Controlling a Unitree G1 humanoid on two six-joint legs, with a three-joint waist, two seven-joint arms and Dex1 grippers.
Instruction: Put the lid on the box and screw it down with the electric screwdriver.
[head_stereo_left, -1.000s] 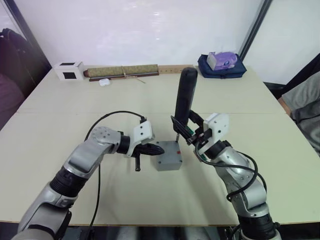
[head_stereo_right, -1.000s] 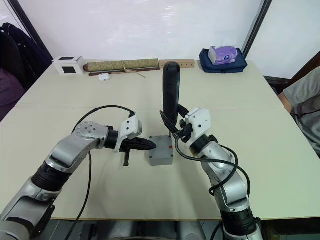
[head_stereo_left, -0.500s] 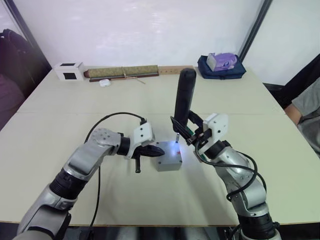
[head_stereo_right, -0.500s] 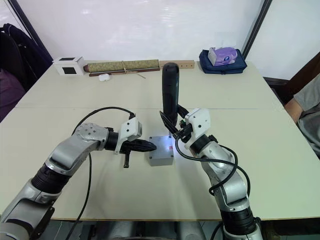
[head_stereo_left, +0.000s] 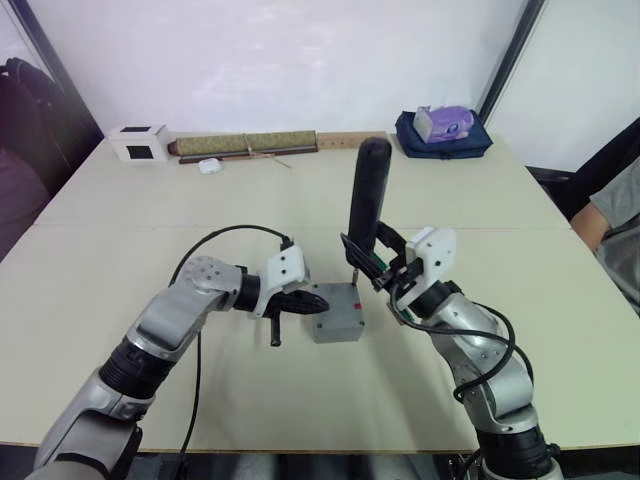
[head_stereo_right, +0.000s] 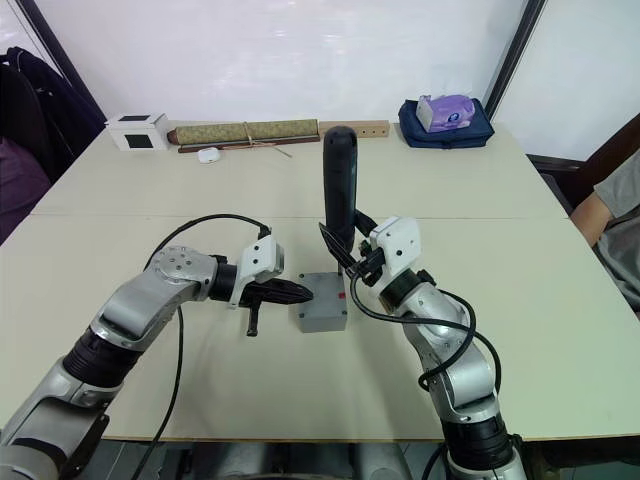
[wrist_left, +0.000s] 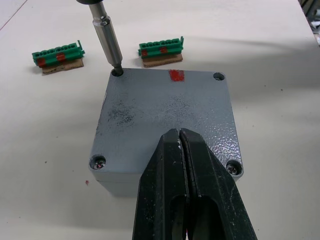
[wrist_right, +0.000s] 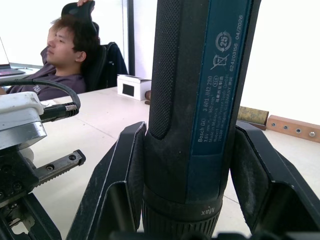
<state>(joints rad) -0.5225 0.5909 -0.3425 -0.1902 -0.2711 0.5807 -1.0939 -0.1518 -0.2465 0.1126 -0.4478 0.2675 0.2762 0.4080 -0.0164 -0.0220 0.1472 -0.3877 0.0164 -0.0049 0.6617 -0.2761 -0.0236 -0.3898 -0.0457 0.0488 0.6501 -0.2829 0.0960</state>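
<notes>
Grey lid (wrist_left: 167, 107) seated flush on the box (head_stereo_left: 336, 327), its four rounded corners aligned with the walls below; a red mark sits at one edge of the lid. The box stands near the middle of the beige table (head_stereo_left: 120, 250), between the two arms. Screws are visible in the two lid corners nearest the left gripper (wrist_left: 181, 137); a third corner hole lies just beyond the red mark.

Left gripper: the two black fingers are pressed together, tips resting on or just above the lid surface near its edge; contact cannot be told for certain.

Right gripper (head_stereo_left: 372, 262): fingers clamped on either side of the electric screwdriver (head_stereo_left: 365, 205), which stands nearly upright. Its metal bit (wrist_left: 106, 35) meets the remaining corner hole, at the far right corner of the lid as seen from the head.

Two small green connector blocks (wrist_left: 161, 49) lie on the table just beyond the box's right edge, apart from it. Along the far table edge are a white cube with a black face (head_stereo_left: 138, 143), a long rolled mat (head_stereo_left: 245, 143) and a dark blue bag (head_stereo_left: 442, 135) bearing a tissue pack. Open tabletop surrounds the box on its near and left sides. A person sits beyond the table's left edge.
</notes>
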